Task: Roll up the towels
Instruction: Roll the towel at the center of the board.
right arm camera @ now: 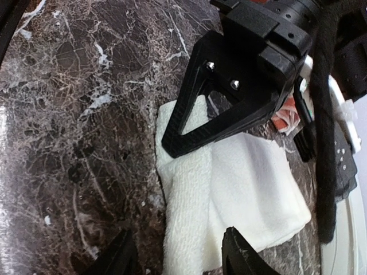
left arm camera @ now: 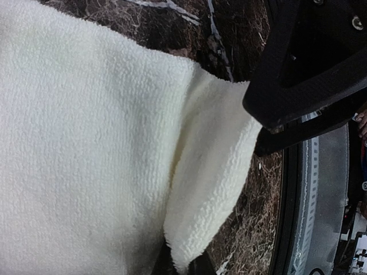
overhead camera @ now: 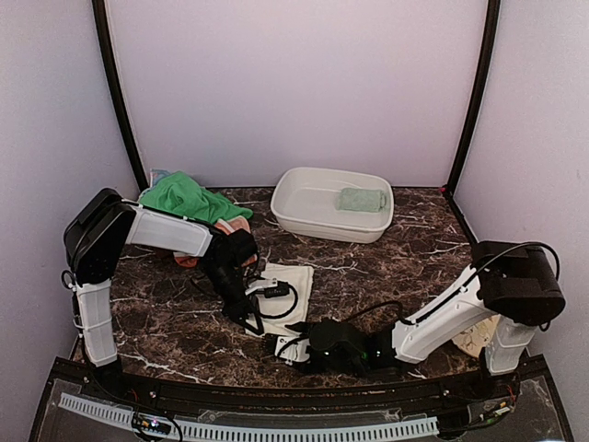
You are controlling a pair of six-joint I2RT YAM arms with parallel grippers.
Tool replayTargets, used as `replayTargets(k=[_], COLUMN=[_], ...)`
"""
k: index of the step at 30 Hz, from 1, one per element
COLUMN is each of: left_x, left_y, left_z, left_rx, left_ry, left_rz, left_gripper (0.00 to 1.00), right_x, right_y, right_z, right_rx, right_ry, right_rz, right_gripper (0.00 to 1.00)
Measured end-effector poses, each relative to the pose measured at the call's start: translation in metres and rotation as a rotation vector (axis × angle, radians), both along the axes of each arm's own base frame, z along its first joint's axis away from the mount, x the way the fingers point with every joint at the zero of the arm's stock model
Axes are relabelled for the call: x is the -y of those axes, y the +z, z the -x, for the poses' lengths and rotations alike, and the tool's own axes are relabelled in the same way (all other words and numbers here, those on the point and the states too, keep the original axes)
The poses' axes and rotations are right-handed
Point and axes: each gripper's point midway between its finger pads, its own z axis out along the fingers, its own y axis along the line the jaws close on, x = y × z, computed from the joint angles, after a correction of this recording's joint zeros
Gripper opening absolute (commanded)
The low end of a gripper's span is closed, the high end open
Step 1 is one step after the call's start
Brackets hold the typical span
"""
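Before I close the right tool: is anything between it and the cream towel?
Nothing visible. The cream towel's near edge lies between the open fingers of the right tool. The left tool is over the towel farther along, beyond the right tool's fingertips and outside its gap.

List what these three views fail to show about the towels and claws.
- Top view: left arm and green towel cover most of the orange towel.
- Top view: right arm hides most of the plate.
- Left wrist view: the frame edge cuts off the left claw's lower finger, so its grip on the cream towel is unclear.
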Motion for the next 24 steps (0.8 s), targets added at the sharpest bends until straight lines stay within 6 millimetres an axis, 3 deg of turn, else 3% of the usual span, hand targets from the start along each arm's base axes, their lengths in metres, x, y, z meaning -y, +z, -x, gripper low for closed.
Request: replayTargets(k=[6, 8, 14, 19, 24], left_x=[-0.001, -0.001, -0.003, -0.007, -0.017], left_y=[0.0, 0.0, 0.001, 0.004, 0.009], left_z=[0.001, 0.001, 0.001, 0.002, 0.003], left_rx=[-0.003, -0.003, -0.001, 0.032, 0.134], left_ry=[0.0, 0.0, 0.006, 0.007, 0.016], left_rz=[-0.003, -0.005, 0.002, 0.015, 0.03], left_gripper=[0.12, 0.17, 0.24, 0.51, 0.53], right_x=[-0.005, -0.005, -0.003, 0.005, 0.01], right_y=[0.004, 0.004, -0.001, -0.008, -0.011], right_z=[-0.012, -0.013, -0.019, -0.03, -0.046], right_rx=[-0.047, -0.07, -0.184, -0.337, -0.531], right_ry=[-0.023, -0.031, -0.077, -0.129, -0.176], right_rz=[-0.05, -0.061, -0.114, -0.177, -0.251], right_gripper=[0.1, 0.04, 0.02, 0.0, 0.0])
